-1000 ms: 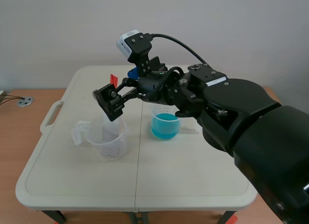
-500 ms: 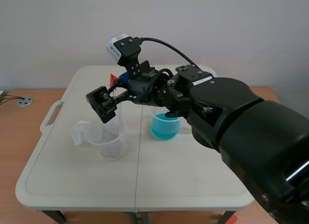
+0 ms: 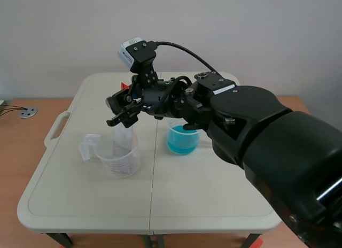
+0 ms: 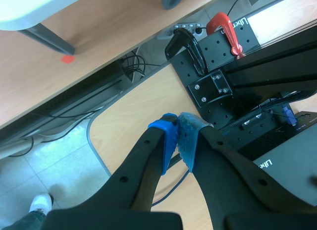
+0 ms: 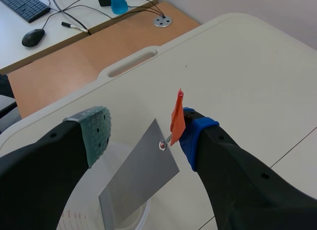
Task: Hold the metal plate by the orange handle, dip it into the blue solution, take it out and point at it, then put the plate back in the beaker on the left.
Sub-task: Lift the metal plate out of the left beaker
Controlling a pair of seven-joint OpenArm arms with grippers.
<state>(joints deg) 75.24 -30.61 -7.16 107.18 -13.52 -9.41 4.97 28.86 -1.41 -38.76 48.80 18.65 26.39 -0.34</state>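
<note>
Blue pads [image 4: 166, 140] of the left jaws are pressed together, closed with no object between them. They hang off the desk, over a wooden surface and a black perforated base [image 4: 218, 66].

On the pale desk [image 3: 214, 194], a clear left beaker [image 3: 118, 154] stands at about 9 o'clock from the beaker of blue solution [image 3: 182, 139], near it but not touching. The metal plate [image 5: 139, 174] stands in the left beaker with its lower end down inside. Its long axis is steeply tilted, and the orange handle [image 5: 177, 116] sits at the upper end, rising out past the rim. In the scene view the handle shows at roughly 12 o'clock from the beaker's mouth.

The right jaws hang over that mouth, partly closed on either side of the plate's top, closing but not yet clamped on it. The grey-green pad [image 5: 96, 133] stands apart from the plate's edge. The blue pad [image 5: 195, 133] is just beside the orange handle and seems to touch it.

The right arm [image 3: 256, 130] comes in from about 4 o'clock and passes above the beaker of blue solution.
</note>
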